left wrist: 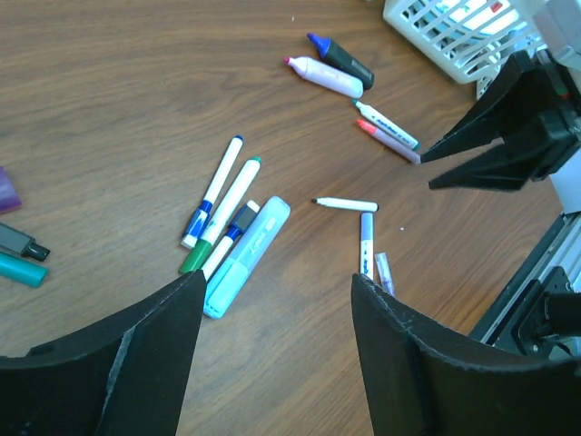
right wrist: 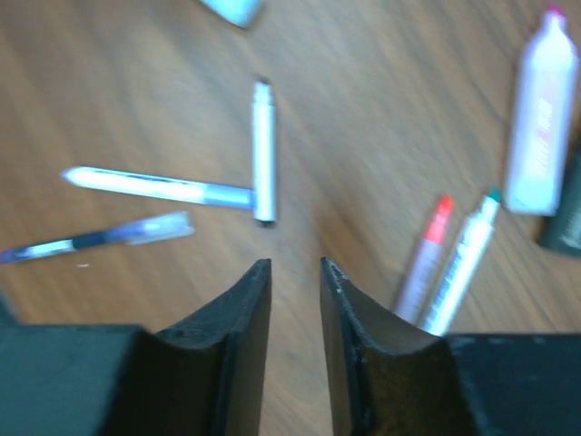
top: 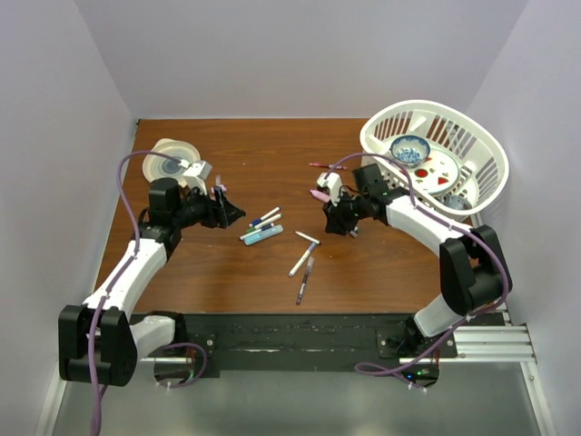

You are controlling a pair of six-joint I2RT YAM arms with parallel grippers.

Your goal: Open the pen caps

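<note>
Pens [top: 263,235] between wide-open empty left gripper [left wrist: 277,289] and barely-parted empty right gripper [right wrist: 295,270] by basket [top: 496,162]

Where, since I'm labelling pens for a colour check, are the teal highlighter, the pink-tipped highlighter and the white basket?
teal highlighter [left wrist: 247,259], left wrist view, middle of its barrel.
pink-tipped highlighter [left wrist: 324,76], left wrist view, middle of its pale barrel.
white basket [top: 491,162], top external view, on its slatted right wall.
</note>
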